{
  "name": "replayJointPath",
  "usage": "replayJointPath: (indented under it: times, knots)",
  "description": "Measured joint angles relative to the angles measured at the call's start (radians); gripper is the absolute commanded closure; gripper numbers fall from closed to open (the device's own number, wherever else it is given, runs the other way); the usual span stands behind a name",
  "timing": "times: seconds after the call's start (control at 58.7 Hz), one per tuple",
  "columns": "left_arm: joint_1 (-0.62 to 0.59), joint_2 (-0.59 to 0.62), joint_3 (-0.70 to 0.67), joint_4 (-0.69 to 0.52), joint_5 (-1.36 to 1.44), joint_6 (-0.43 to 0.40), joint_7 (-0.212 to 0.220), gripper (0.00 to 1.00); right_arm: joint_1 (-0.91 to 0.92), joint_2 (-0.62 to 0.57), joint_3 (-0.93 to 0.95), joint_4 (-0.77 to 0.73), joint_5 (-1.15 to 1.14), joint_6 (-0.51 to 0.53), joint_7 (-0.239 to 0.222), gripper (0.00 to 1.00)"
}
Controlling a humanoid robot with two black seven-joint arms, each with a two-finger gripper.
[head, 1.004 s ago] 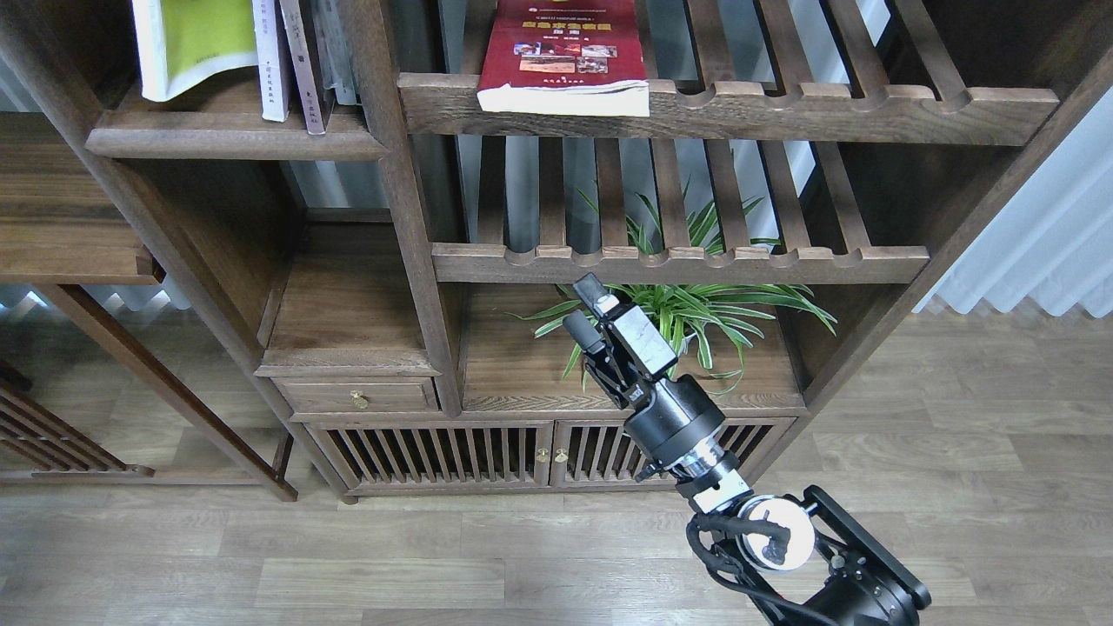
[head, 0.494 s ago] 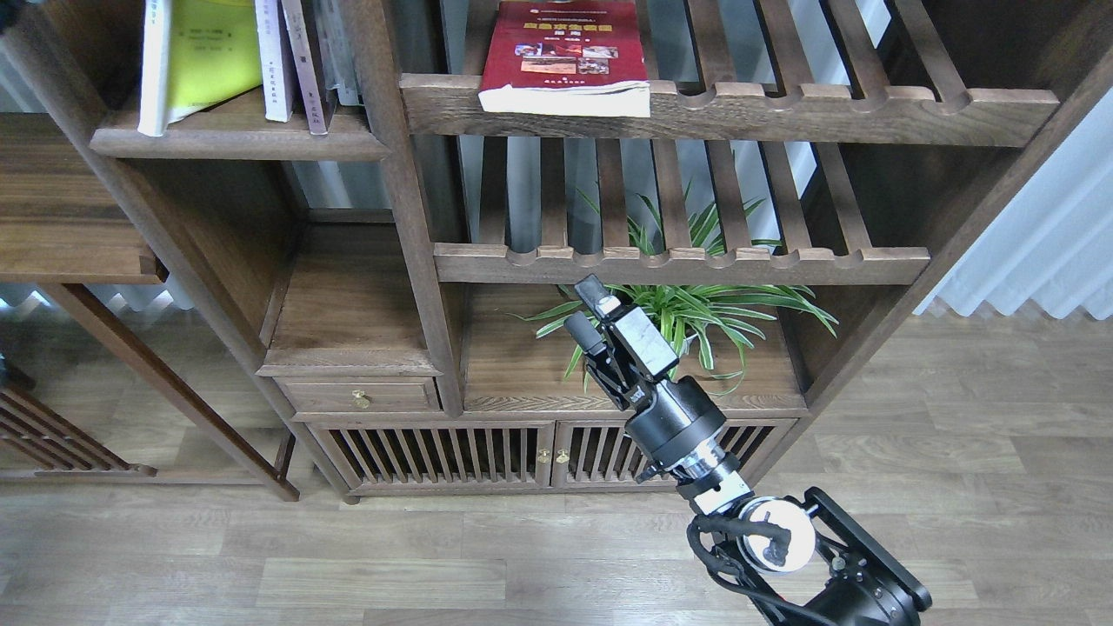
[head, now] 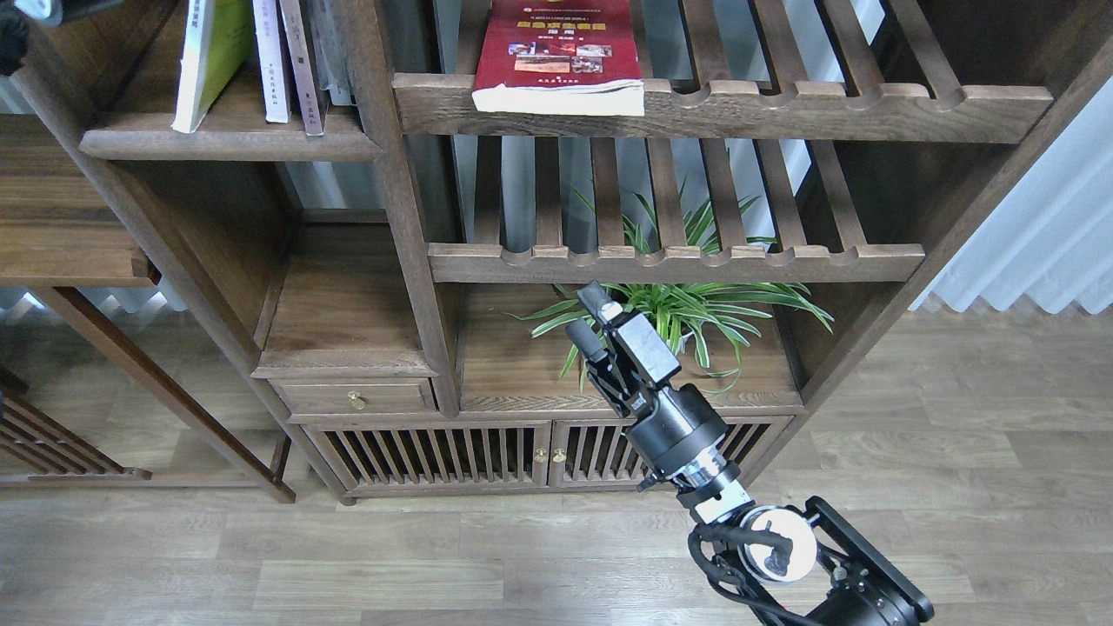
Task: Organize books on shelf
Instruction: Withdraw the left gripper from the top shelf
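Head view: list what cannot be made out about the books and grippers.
- Yellow-green book: top cut off by the frame's upper edge.
- Dark red book: title text too small to read.
- Left gripper: only a dark blurred bit at the top-left corner; state unknown.
- Right gripper: empty, fingers slightly apart.

A dark wooden bookcase (head: 409, 226) with slatted racks (head: 678, 261), a small drawer (head: 355, 398) and slatted cabinet doors (head: 487, 454) is standing on grey-brown plank flooring (head: 348, 556), with pale pleated curtains (head: 1035, 243) hanging at right.
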Motion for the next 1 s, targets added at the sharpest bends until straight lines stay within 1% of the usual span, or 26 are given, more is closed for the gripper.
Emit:
replayJointPath:
  times: [0.136,0.153,0.17,0.375,0.579,0.664,0.715,0.766,0.783,0.817,0.834,0.851,0.868,0.885,0.902,1.004]
  knots:
    - [0.051,0.033,-0.039,-0.09,-0.039,0.0,0.014,0.49,0.0,0.0,0.0,0.0,0.0,0.0,0.0,0.02]
    - [0.076,0.055,-0.048,-0.127,-0.067,0.0,0.02,0.49,0.0,0.0,0.0,0.0,0.0,0.0,0.0,0.02]
    - [0.082,0.06,-0.049,-0.135,-0.074,0.0,0.021,0.49,0.001,0.0,0.0,0.0,0.0,0.0,0.0,0.02]
    - [0.188,0.123,-0.079,-0.25,-0.184,0.0,0.023,0.5,0.024,0.0,0.009,0.0,0.0,-0.024,0.0,0.02]
    - [0.288,0.175,-0.171,-0.367,-0.221,0.0,0.023,0.49,0.046,0.0,0.012,0.0,0.0,-0.051,0.0,0.02]
    - [0.34,0.194,-0.194,-0.397,-0.257,0.0,0.023,0.46,0.051,0.0,0.012,0.0,0.0,-0.064,0.0,0.02]
    - [0.371,0.197,-0.2,-0.411,-0.279,0.0,0.022,0.45,0.063,0.0,0.012,0.0,0.0,-0.069,0.0,0.02]
    - [0.404,0.196,-0.203,-0.42,-0.297,0.0,0.017,0.41,0.079,0.0,0.012,0.0,0.0,-0.072,0.0,0.02]
    - [0.413,0.195,-0.205,-0.421,-0.3,0.0,0.014,0.37,0.084,0.0,0.012,0.0,0.0,-0.073,0.0,0.02]
    - [0.432,0.188,-0.209,-0.423,-0.306,0.0,0.01,0.34,0.096,0.0,0.013,0.0,0.0,-0.076,0.0,0.02]
    - [0.442,0.183,-0.21,-0.423,-0.309,0.0,0.008,0.3,0.101,0.0,0.013,0.0,0.0,-0.078,0.001,0.02]
    - [0.452,0.178,-0.212,-0.423,-0.311,0.0,0.006,0.29,0.107,0.0,0.013,-0.001,0.0,-0.08,0.002,0.02]
    - [0.467,0.17,-0.214,-0.423,-0.313,0.0,0.004,0.23,0.115,0.0,0.014,-0.002,0.0,-0.084,0.002,0.02]
    - [0.478,0.164,-0.215,-0.423,-0.315,0.0,0.002,0.22,0.121,0.0,0.014,-0.002,0.0,-0.087,0.003,0.02]
    - [0.49,0.157,-0.217,-0.423,-0.316,0.0,0.001,0.16,0.126,0.0,0.015,-0.002,0.0,-0.09,0.003,0.02]
    - [0.583,0.089,-0.228,-0.424,-0.331,0.0,-0.002,0.12,0.161,0.0,0.025,-0.003,0.001,-0.118,0.005,0.02]
